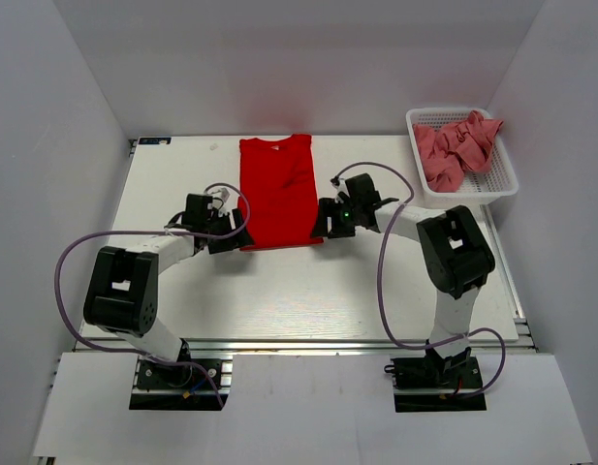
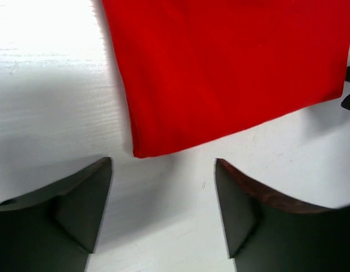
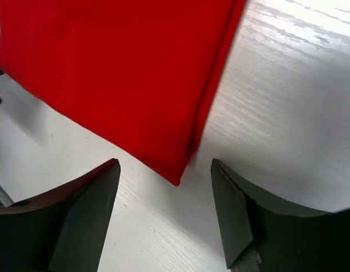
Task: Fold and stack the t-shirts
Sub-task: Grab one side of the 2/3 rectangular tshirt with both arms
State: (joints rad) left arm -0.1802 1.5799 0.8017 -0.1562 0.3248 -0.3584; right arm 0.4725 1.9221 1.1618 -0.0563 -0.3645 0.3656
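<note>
Top external: red t-shirt [image 1: 277, 194] toward the desk's [image 1: 279, 300] far edge; your left gripper [image 1: 228, 232] and right gripper [image 1: 330, 219], wide open and empty, flank its near corners, so pinch both evenly.

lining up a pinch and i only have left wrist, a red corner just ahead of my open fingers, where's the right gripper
observer: right gripper is open at the red t-shirt's other near corner, not gripping.
operator: is it folded yet
observer: sleeves look folded in; it lies as a long strip, collar at the far end.
operator: other shirts
observer: pink t-shirts are bunched in the white basket at the far right.
</note>
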